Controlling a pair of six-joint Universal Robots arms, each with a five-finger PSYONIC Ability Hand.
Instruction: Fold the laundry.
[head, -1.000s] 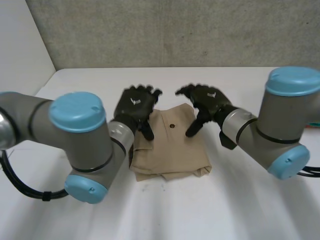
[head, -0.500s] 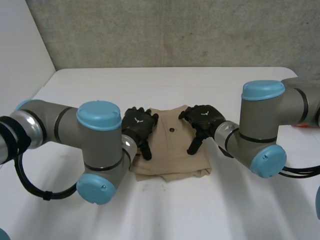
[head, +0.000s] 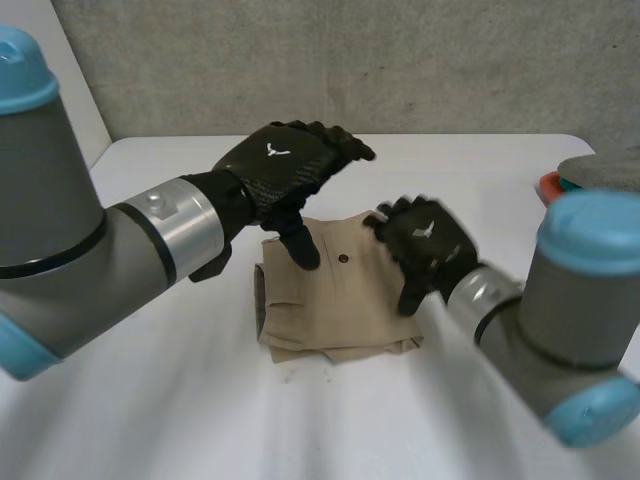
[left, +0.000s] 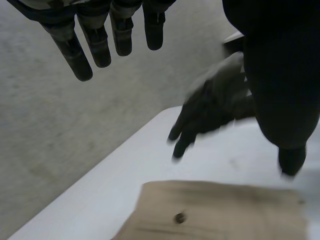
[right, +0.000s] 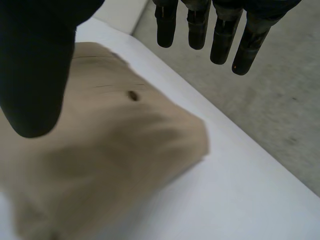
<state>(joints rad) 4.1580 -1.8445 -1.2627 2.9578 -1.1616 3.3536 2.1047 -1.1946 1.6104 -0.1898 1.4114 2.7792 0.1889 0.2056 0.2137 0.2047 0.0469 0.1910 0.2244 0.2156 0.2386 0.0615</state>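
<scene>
**Folded tan garment lies mid-table, both hands open above it**

The tan garment (head: 335, 305) lies folded into a compact, nearly square bundle in the middle of the white table (head: 170, 420). It is so close to square that no long axis stands out. Its sides run roughly near to far. The end with the small dark button (head: 343, 258) points to the far side. The near edge shows stacked layers that stick out a little at the right near corner. The left edge is a rounded fold, and the top surface is mostly flat with faint creases.

The left hand (head: 285, 170) is raised over the garment's far left corner. In the left wrist view its fingers (left: 95, 45) are straight and spread, the thumb (left: 280, 75) stands well apart from them, and nothing is held. In the head view the thumb points down toward the cloth near the button. Whether its tip touches the cloth cannot be told.

The right hand (head: 425, 240) is over the garment's right edge, toward the far corner. In the right wrist view its fingers (right: 220, 35) are straight and the thumb (right: 35, 65) is set wide from them, with the cloth lying below the palm and nothing gripped.

At the far right of the table sits a grey and orange object (head: 590, 172). A grey wall (head: 400, 60) stands behind the table.
</scene>
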